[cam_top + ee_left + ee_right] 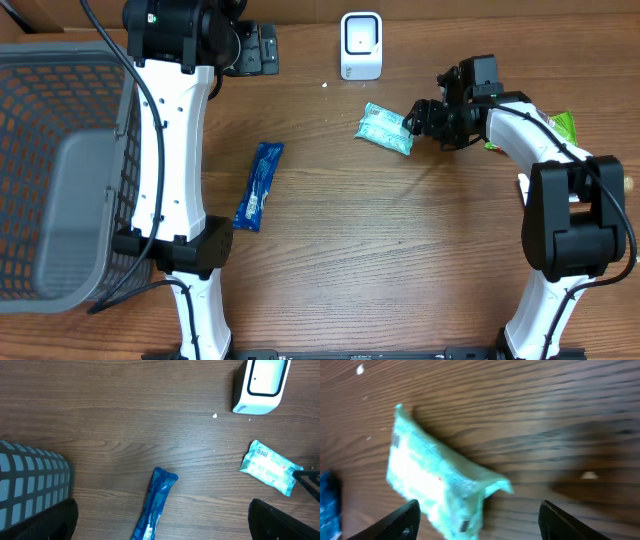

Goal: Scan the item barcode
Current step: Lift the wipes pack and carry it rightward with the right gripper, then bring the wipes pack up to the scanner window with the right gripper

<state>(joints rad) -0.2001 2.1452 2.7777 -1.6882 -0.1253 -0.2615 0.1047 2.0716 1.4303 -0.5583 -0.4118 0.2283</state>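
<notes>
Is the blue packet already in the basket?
No, the blue packet lies on the table, outside the basket.

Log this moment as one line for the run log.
right gripper: open, at pale teal plastic packet lying on wooden table | left gripper: open, empty | scan: not yet, packet away from white plastic scanner

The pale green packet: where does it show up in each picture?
Overhead: the pale green packet lies upper centre-right.
Left wrist: it lies at the right edge, mid-height.
Right wrist: it is large, centre-left.
Shared landmark: the blue packet, visible in all three.
</notes>
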